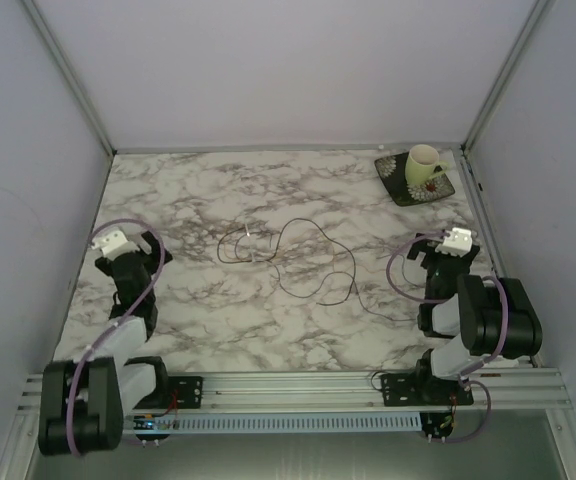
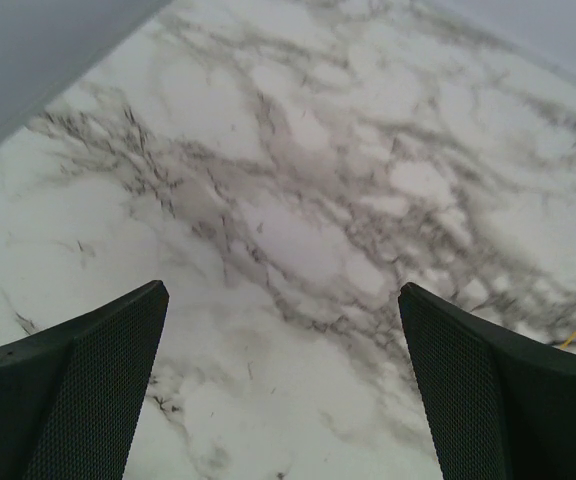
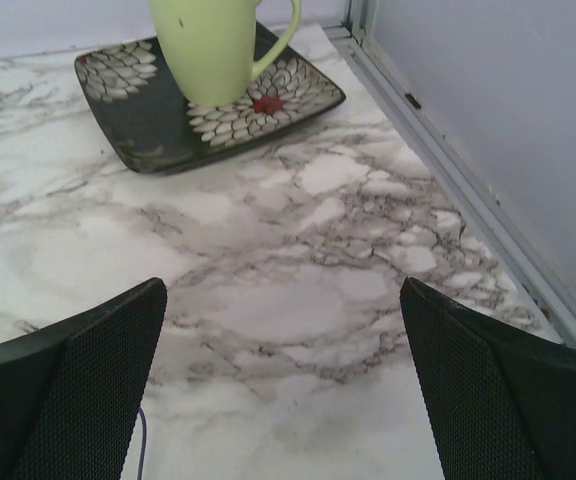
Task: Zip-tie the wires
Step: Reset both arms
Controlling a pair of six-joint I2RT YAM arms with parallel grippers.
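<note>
The wires (image 1: 290,258) are thin dark strands lying in loose loops on the middle of the marble table (image 1: 218,310). A small white piece (image 1: 249,235) lies on their left loop. My left gripper (image 1: 140,248) hovers at the left side of the table, well apart from the wires; in the left wrist view (image 2: 280,290) its jaws are wide open and empty over bare marble. My right gripper (image 1: 434,252) is at the right side, also apart from the wires; in the right wrist view (image 3: 282,285) it is open and empty. A short bit of wire shows in each wrist view.
A light green mug (image 1: 424,165) stands on a dark patterned square plate (image 1: 400,185) in the back right corner; both show ahead of the right gripper, mug (image 3: 208,45) on plate (image 3: 133,115). Grey walls enclose the table, with a rail (image 3: 448,170) along the right.
</note>
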